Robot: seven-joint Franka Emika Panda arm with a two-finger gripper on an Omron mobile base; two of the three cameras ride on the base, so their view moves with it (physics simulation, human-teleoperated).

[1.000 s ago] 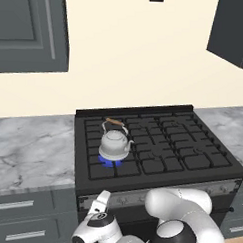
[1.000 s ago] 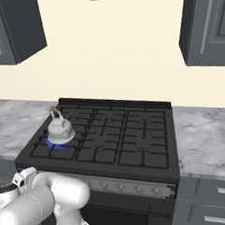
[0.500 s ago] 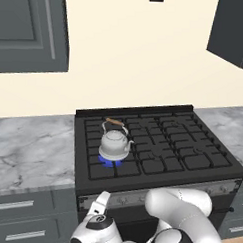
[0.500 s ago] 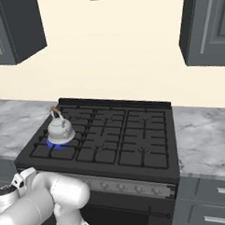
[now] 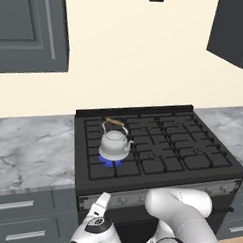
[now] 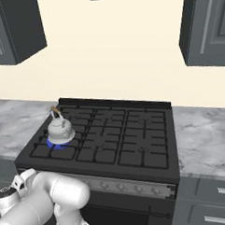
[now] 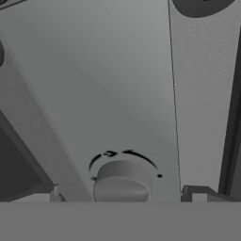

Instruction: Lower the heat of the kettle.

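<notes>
Silvery-white, squat metal kettle (image 5: 114, 143) with its brown wooden-topped wire handle sits on the black gas stove's (image 5: 157, 145) front-left burner, over a blue flame (image 5: 107, 162). Close before the gripper (image 7: 123, 196), a round grey control knob (image 7: 123, 181) sits on the stove's front panel; whether the gripper is clenched cannot be told.

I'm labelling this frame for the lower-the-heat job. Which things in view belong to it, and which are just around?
Belong to the job:
- kettle on the lit front-left burner
- blue flame beneath it
- stove knob close ahead of the gripper
- stove

Just around:
- marble counter
- wall cabinets
- drawers
</notes>
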